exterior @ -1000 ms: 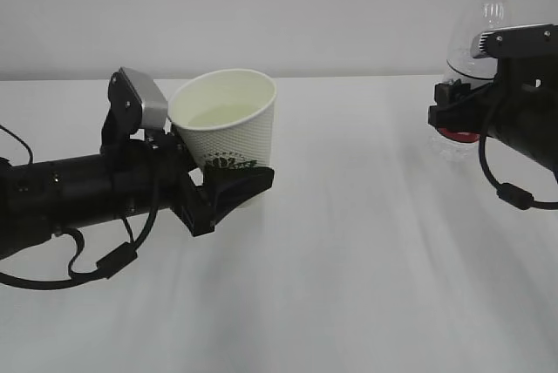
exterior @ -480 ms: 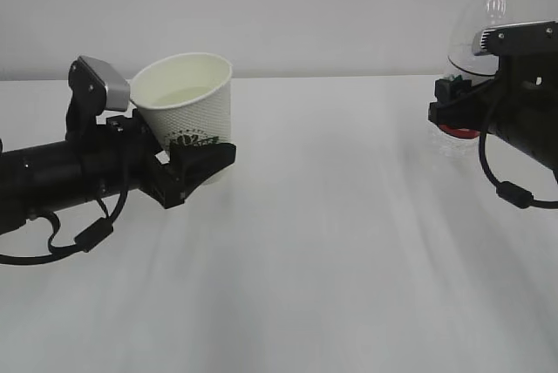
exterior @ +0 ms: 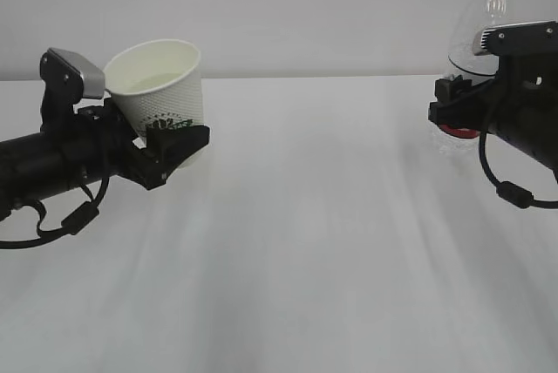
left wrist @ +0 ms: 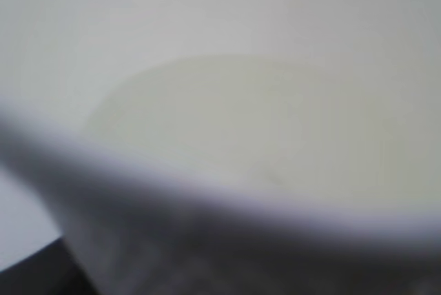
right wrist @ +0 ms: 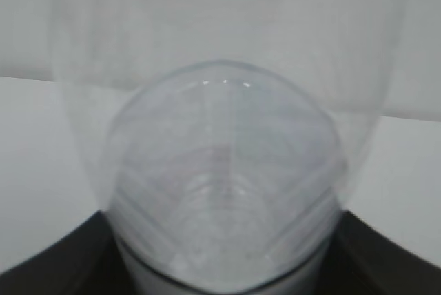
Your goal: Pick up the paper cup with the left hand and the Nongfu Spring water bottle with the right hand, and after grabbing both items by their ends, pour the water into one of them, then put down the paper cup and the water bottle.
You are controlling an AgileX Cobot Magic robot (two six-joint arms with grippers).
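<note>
1. White tabletop [exterior: 331,242], plain pale wall behind; nothing else on it in view.
2. left hand [exterior: 179,142]: jaws clamped on the lower body of the paper cup [exterior: 157,81], at the far left of the exterior view. Cup roughly upright, slight tilt, mouth up.
3. Left wrist view is blurred, filled by the cup's cream inside with what looks like water [left wrist: 227,123] pooled low.
4. right hand [exterior: 453,111]: closed around the Nongfu Spring water bottle [exterior: 479,33] just above its red label, far right, well apart from the cup. Bottle upright, long axis vertical, neck open at top.
5. Pour looks done. Key relation for set-down: cup sits in the jaws with its base facing the table, so lower straight down, then release. Can't tell whether either base touches the table.
</note>
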